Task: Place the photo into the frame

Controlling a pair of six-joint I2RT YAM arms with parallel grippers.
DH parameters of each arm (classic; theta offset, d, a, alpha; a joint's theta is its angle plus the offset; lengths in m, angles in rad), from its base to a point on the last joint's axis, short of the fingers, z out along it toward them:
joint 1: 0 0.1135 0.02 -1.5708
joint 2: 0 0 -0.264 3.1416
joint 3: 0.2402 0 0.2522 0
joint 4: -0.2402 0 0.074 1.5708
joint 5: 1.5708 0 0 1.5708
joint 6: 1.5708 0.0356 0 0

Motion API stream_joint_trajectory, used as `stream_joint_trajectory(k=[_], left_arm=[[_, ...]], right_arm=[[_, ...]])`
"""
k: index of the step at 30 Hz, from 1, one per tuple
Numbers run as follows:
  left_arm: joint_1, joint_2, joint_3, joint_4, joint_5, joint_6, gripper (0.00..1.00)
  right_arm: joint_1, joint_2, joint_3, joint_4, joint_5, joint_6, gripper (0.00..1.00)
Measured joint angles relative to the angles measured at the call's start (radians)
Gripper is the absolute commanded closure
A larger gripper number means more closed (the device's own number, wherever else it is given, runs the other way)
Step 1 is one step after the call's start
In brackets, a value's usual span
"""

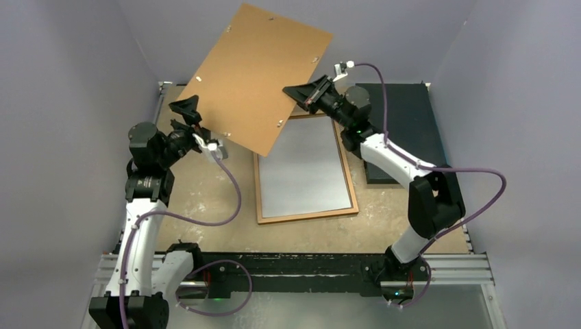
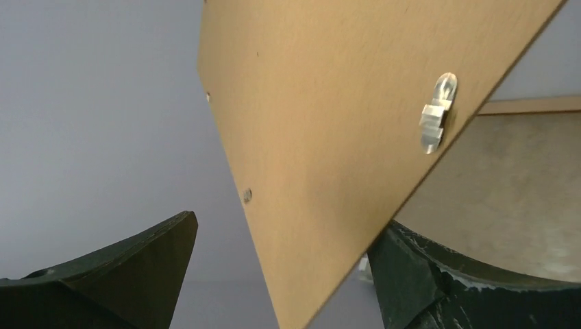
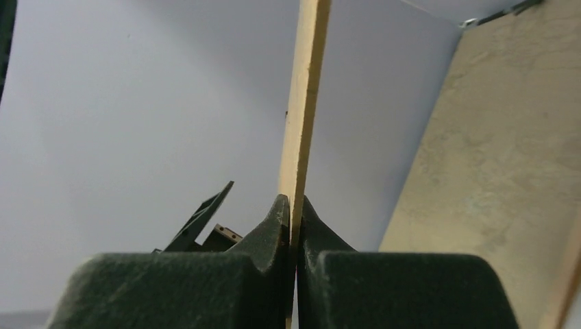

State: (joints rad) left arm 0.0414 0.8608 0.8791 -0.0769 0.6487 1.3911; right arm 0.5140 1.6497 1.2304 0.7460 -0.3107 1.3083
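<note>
Lavender-grey walls [image 1: 82, 55] are closing in a worn beige table [image 1: 205, 199], with a black slab [image 1: 404, 116] lying at its far right.

- The frame [image 1: 308, 215] is lying flat at mid-table between the two arms. Its long axis is running away from the bases and leaning slightly left.
- A pale sheet is filling the opening. I cannot tell whether that is the photo or bare glass, and no photo is showing anywhere else.
- The brown backing board [image 1: 260, 75] is hanging tilted in the air above the frame's far left corner. A metal turn clip [image 2: 437, 113] is showing on its back.
- The right gripper [image 1: 306, 96] is clenching the board's right edge, pads tight on both faces.
- The left gripper [image 1: 186, 118] is released, its jaws standing apart either side of the board's near-left edge.
- The frame is sitting below the board and nearer the bases, closer to the right arm. Judging by that, whatever happens next to the board is depending on the right arm alone.
- No brand, label or writing is reading anywhere.
</note>
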Motion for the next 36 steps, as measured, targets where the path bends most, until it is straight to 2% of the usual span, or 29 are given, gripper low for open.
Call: stream_joint_trajectory(k=[4,7,13,21,28,36], left_arm=[[-0.003,0.066,0.090,-0.166,-0.037,-0.211,0.08],[-0.002,0.100,0.136,-0.261,-0.053,-0.348,0.07],[-0.003,0.116,0.140,-0.364,-0.050,-0.529,0.09],[0.000,0.272,0.158,-0.367,-0.069,-0.754,0.14],[0.003,0.283,0.103,-0.311,-0.083,-0.832,0.19],[0.003,0.348,0.076,-0.294,-0.104,-0.866,0.26]], right_arm=[[-0.140,0.000,0.037,-0.122,-0.160,-0.037,1.00],[-0.241,0.000,0.070,-0.250,-0.260,-0.154,1.00],[-0.370,-0.032,0.041,-0.488,-0.410,-0.340,1.00],[-0.395,-0.107,0.007,-0.734,-0.593,-0.605,1.00],[-0.396,-0.093,0.007,-0.892,-0.628,-0.791,1.00],[-0.397,-0.017,0.017,-0.951,-0.636,-0.877,1.00]])
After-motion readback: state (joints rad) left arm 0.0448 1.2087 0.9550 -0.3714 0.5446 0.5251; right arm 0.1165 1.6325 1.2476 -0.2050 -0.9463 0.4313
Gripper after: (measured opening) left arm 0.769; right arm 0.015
